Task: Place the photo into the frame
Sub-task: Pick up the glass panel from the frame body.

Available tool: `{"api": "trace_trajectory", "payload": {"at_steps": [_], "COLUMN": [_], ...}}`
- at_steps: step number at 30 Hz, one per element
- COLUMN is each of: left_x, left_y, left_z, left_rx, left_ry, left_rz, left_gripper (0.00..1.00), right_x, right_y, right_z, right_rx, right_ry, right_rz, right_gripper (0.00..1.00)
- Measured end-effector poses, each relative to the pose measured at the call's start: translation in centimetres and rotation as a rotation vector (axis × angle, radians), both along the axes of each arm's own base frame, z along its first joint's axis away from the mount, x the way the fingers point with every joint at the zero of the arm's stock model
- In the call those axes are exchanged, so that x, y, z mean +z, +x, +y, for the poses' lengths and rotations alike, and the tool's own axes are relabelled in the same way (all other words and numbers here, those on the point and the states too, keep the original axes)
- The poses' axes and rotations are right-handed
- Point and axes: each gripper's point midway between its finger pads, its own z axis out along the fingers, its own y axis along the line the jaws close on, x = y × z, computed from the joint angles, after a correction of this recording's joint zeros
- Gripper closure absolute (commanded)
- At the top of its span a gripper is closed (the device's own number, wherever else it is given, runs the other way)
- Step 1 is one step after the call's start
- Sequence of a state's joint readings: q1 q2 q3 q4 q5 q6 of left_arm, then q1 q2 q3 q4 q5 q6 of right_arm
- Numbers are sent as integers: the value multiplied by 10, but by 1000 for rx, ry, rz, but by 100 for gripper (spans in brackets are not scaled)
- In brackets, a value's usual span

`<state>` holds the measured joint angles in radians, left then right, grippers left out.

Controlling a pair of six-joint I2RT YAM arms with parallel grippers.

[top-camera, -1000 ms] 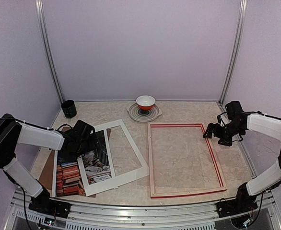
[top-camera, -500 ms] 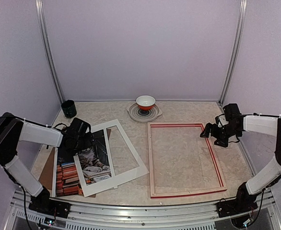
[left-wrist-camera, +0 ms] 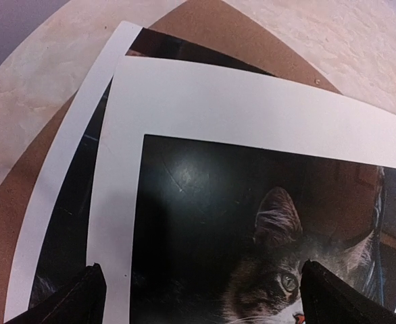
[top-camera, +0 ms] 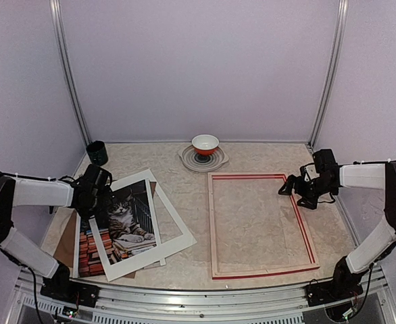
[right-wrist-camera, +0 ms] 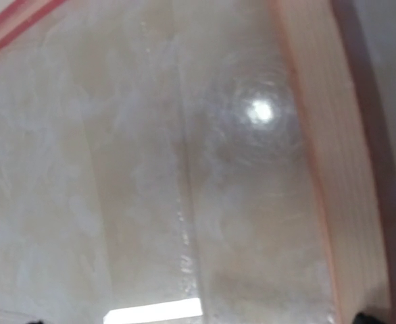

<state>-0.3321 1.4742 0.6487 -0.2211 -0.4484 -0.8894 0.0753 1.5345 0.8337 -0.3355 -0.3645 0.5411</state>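
The left end effector, its fingers spread wide and holding nothing, hovers low over the far left corner of a white mat; whether it presses on the card cannot be told. The mat lies askew on the photo, the tabby cat showing through the cut-out. Both rest on a brown backing board at the left of the tabletop. Across the tabletop, the right end effector hangs over the far right rail of the frame. Its wrist camera shows only pane and pale wood, but its fingers are wide open, and nothing is seen in its grip. The frame lies flat, pale wood edges up, with nothing inside, well apart from the photo. By this showing the job has barely begun: the mat must be lined up over the photo, and the photo carried across and laid within the rails.
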Motion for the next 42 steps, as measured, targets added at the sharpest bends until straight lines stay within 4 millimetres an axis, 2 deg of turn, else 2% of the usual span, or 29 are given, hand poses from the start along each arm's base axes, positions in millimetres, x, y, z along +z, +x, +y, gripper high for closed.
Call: {"api": "trace_trajectory", "payload": {"at_steps": [4,6,8,11,16,21,26,29,33,42], "left_x": [23,37,49,70,89,82,74,72,71,63], "left_y": [4,6,9,15,19,19,18,17,18,27], "left_z": [-3,-11,-24,-54,-92,-112,-127,-133,-140,-169], "left_rx": [-4,-26,-59,-136,-239,-307,-362,-385,-410,-484], "left_ry": [-13,-13,-14,-19,-33,-40,-48,-57,-72,-112], "left_rz": [-69,-108,-137,-190,-235,-225,-206,-203,-204,-175], "left_gripper": [1,1,1,1,1,1,1,1,1,1], "right_x": [1,-1,-1,3,10,0,-16,-21,-17,-9], "right_y": [2,0,-1,-1,3,3,-6,-11,-10,-13], "right_z": [5,8,8,0,-15,-26,-21,-13,2,48], "right_rx": [14,19,16,-12,-65,-99,-86,-65,-39,45], "right_ry": [33,49,48,10,-68,-93,-58,-11,40,125], "right_rz": [-17,-9,-8,-17,-31,-3,39,51,38,26], "right_gripper": [1,1,1,1,1,1,1,1,1,1]}}
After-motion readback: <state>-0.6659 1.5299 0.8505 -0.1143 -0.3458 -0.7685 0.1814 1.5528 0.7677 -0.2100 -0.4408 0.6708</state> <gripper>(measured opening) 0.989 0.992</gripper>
